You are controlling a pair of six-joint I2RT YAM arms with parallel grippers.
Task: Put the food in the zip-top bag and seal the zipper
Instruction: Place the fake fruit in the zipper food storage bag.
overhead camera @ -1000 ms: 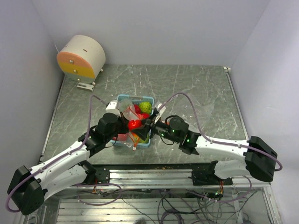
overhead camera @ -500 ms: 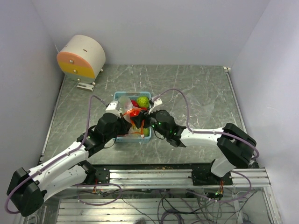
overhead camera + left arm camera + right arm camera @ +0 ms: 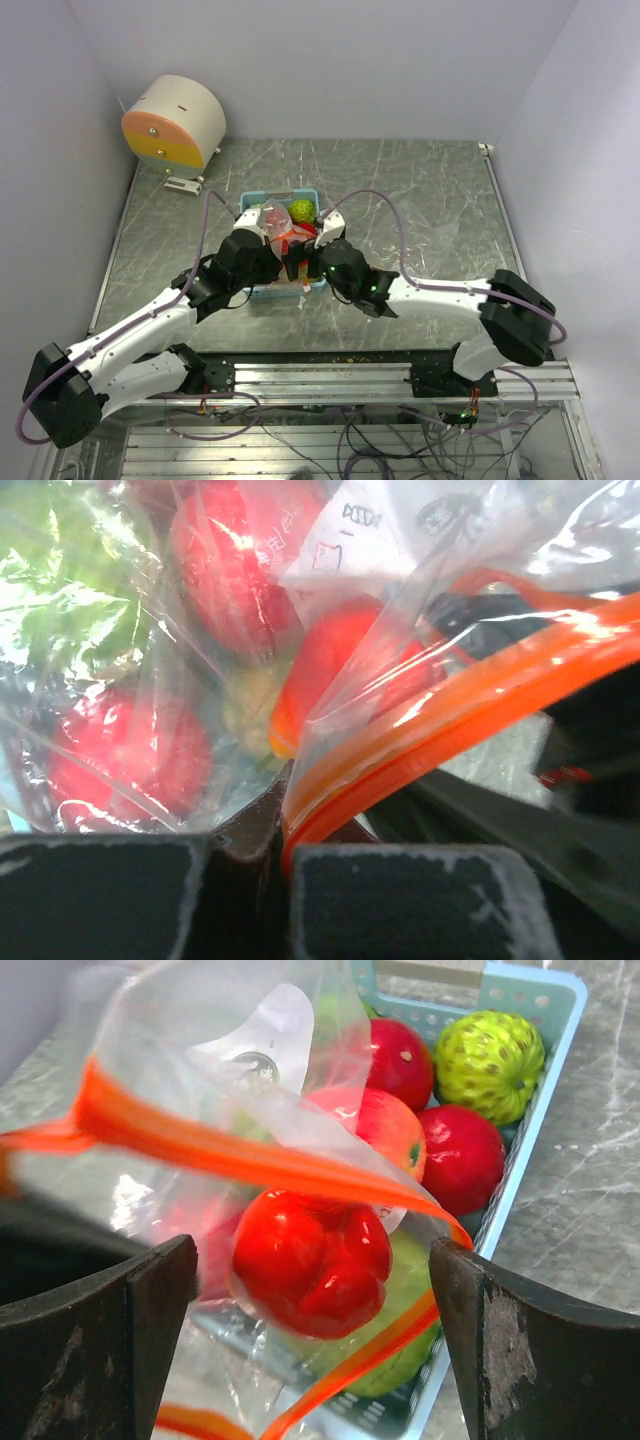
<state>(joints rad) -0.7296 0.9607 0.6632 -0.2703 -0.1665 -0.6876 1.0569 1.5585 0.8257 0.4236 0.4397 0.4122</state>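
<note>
Several glossy fruits (image 3: pixel 312 1260) show through the thin, crinkly bag (image 3: pixel 250 1070), which sags over the basket (image 3: pixel 545 1005). Light, limp and slippery, it looks best taken by the stiffer zipper (image 3: pixel 450 715), where my left gripper (image 3: pixel 285 855) pinches tight. My right gripper (image 3: pixel 315 1345) stands wide, holding nothing.

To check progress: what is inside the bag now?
One red fruit lies in the bag mouth, between the zipper strips. Other red and green shapes show through the film; glare hides whether they are inside or behind it.
</note>
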